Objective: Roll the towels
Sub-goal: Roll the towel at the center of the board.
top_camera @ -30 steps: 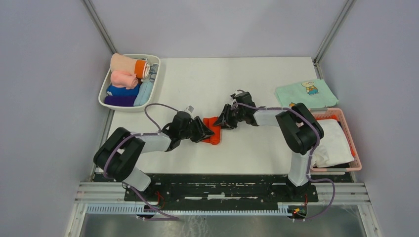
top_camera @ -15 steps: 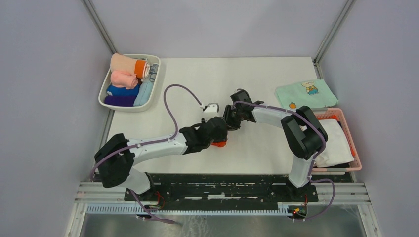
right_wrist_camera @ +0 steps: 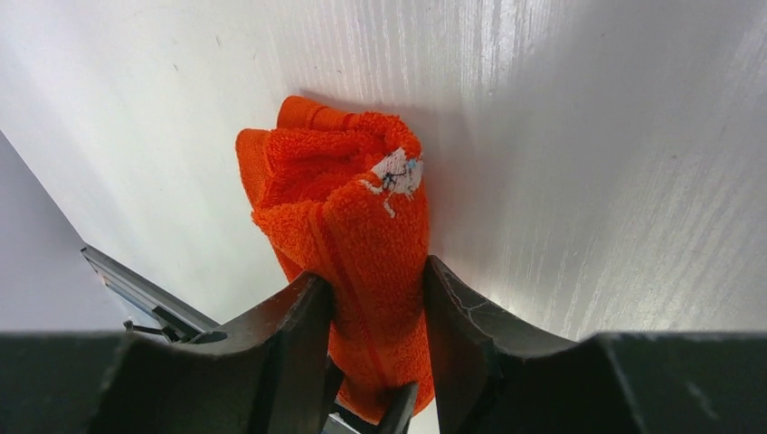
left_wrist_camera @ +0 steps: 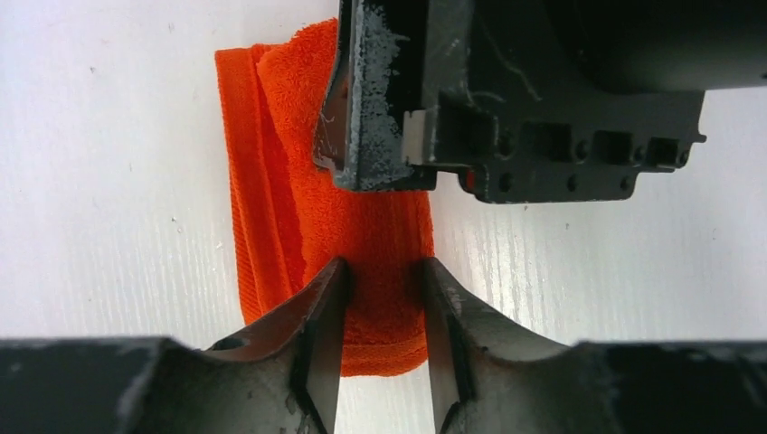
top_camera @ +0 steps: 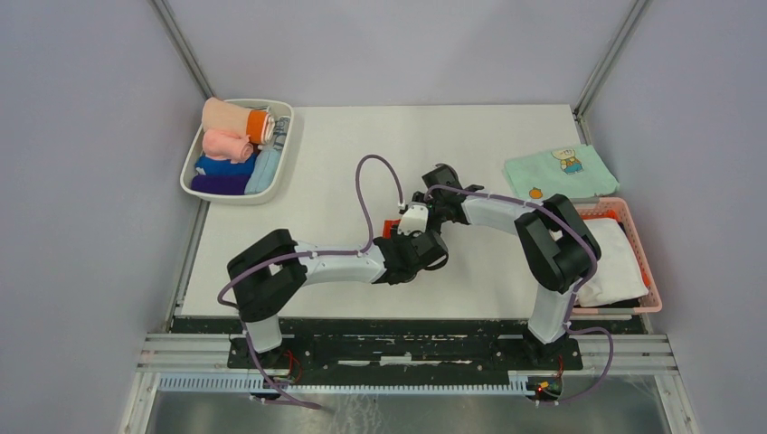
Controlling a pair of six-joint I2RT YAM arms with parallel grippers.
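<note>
A red-orange towel (left_wrist_camera: 298, 181) lies partly rolled at the table's middle. In the top view only a sliver of it (top_camera: 391, 228) shows beside the arms. My left gripper (left_wrist_camera: 380, 267) is shut on its near end; in the top view it (top_camera: 411, 237) sits over the towel. My right gripper (right_wrist_camera: 375, 276) is shut on the towel's (right_wrist_camera: 362, 208) other end, where a small white tag shows. It (top_camera: 423, 215) meets the left gripper from the far right. The right gripper's black body (left_wrist_camera: 506, 90) covers the towel's far part in the left wrist view.
A white bin (top_camera: 188, 176) at the back left holds several rolled cloths, one pale pink (top_camera: 226, 145). A mint-green bear-print cloth (top_camera: 561, 170) lies at the back right. A pink basket (top_camera: 636, 237) with white cloth (top_camera: 610, 262) stands at the right edge.
My left arm has swung right, from the towel's left side to its near end, and gripped it. The towel is now mostly hidden from above. The right gripper has barely moved.
</note>
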